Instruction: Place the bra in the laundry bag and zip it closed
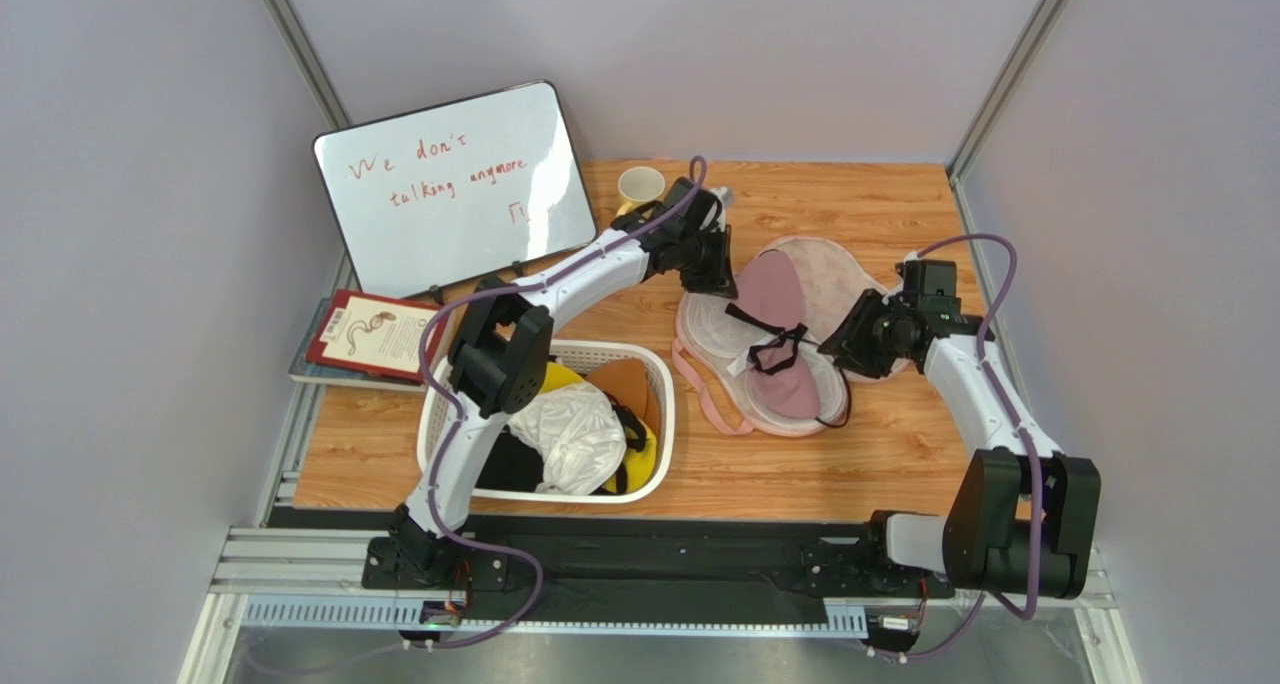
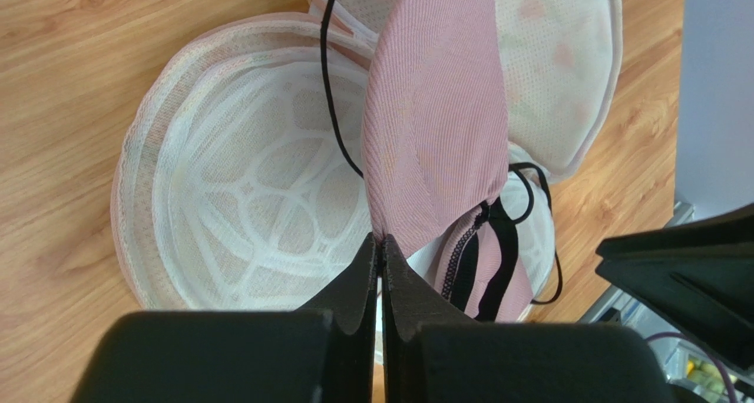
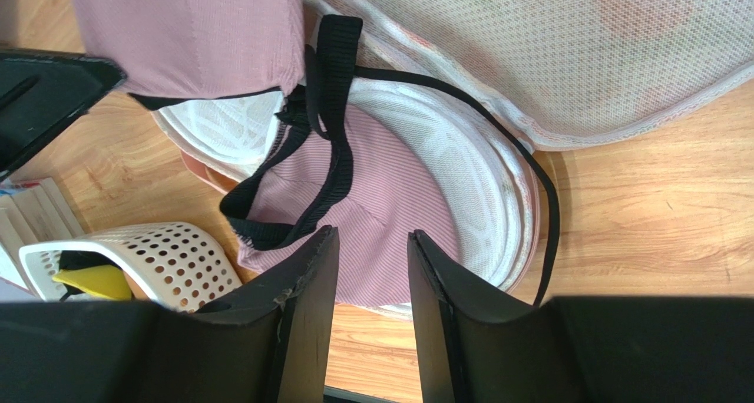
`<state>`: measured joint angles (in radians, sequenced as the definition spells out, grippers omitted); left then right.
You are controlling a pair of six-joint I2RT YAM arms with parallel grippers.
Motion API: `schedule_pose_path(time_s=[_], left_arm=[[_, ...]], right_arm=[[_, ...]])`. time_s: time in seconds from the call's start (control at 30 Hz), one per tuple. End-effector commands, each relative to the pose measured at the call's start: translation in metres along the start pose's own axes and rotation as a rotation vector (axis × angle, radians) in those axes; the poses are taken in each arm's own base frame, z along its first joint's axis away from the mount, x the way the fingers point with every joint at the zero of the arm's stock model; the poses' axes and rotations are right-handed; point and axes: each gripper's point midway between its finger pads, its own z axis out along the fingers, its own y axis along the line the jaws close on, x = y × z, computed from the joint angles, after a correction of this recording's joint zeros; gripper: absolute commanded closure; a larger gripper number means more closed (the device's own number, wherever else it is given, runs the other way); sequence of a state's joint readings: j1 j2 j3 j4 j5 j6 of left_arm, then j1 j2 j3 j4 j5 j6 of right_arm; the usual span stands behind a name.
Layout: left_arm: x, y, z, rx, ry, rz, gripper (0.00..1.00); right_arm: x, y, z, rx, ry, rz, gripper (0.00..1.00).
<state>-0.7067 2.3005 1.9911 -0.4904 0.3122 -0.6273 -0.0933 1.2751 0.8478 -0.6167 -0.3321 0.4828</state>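
The laundry bag (image 1: 837, 269) lies unzipped and spread in two halves on the table right of centre. The pale pink bra (image 1: 772, 290) rests over it, one cup raised and the other cup (image 1: 792, 389) lying in the near half, with black straps between them. My left gripper (image 1: 718, 279) is shut on the edge of the raised cup (image 2: 434, 129), above the bag's white mesh half (image 2: 239, 200). My right gripper (image 1: 842, 347) is open and empty. In the right wrist view it (image 3: 372, 239) hovers just over the lower cup (image 3: 389, 200), beside the bag's printed flap (image 3: 566, 58).
A white slotted basket (image 1: 646, 357) holding white, yellow and dark garments stands left of the bag; it also shows in the right wrist view (image 3: 150, 253). A whiteboard (image 1: 451, 189), a red book (image 1: 368, 335) and a cup (image 1: 642, 185) sit at the back left.
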Motion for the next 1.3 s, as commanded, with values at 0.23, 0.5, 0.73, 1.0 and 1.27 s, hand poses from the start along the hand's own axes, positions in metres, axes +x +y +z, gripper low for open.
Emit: schedule_pose_path(time_s=[0.23, 0.5, 0.73, 1.0, 1.27], left_arm=[[0.021, 0.007, -0.036, -0.048, 0.036, 0.121, 1.00], [0.050, 0.026, -0.032, -0.081, 0.166, 0.145, 1.00], [0.055, 0.035, -0.035, -0.116, 0.204, 0.167, 1.00], [0.054, 0.046, -0.033, -0.143, 0.210, 0.163, 1.00], [0.041, 0.042, -0.032, -0.154, 0.170, 0.159, 1.00]], right_arm=[[0.002, -0.001, 0.008, -0.008, 0.026, -0.043, 0.60], [0.007, -0.005, 0.013, 0.018, 0.047, -0.061, 0.60], [0.010, -0.004, 0.018, 0.039, 0.068, -0.087, 0.59], [0.013, -0.004, 0.023, 0.055, 0.077, -0.098, 0.59], [0.031, -0.006, 0.021, 0.095, 0.106, -0.110, 0.57]])
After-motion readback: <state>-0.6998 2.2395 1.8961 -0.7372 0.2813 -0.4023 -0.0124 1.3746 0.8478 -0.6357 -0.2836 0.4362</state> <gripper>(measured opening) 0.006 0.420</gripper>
